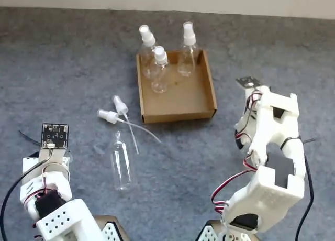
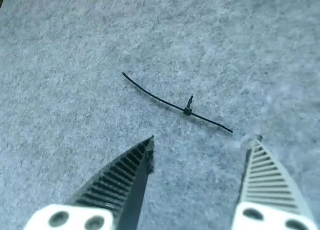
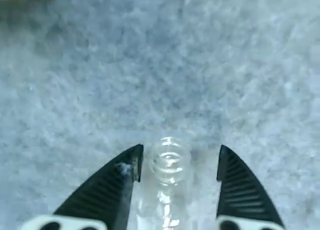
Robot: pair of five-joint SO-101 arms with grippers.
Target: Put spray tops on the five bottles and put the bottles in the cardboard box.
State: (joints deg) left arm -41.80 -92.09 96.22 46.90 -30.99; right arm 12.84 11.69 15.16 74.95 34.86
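My right gripper (image 3: 181, 149) stood with jaws apart astride the neck of an uncapped bottle (image 3: 170, 166) on the grey mat (image 3: 250, 65); closing squarely below the threads, I judged, would prevent slipping. My left gripper (image 2: 204, 139) hung parted over a cable tie (image 2: 175, 106).

A robotics lab bench: white printed arms (image 1: 272, 162) over a grey felt mat (image 1: 63, 68).

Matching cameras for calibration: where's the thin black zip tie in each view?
High view: the thin black zip tie lies on the carpet near the picture's left edge, beside the left arm.
Left wrist view: centred, just beyond the open left gripper.
Right wrist view: not in it.
Shared landmark: the grey carpet under it.
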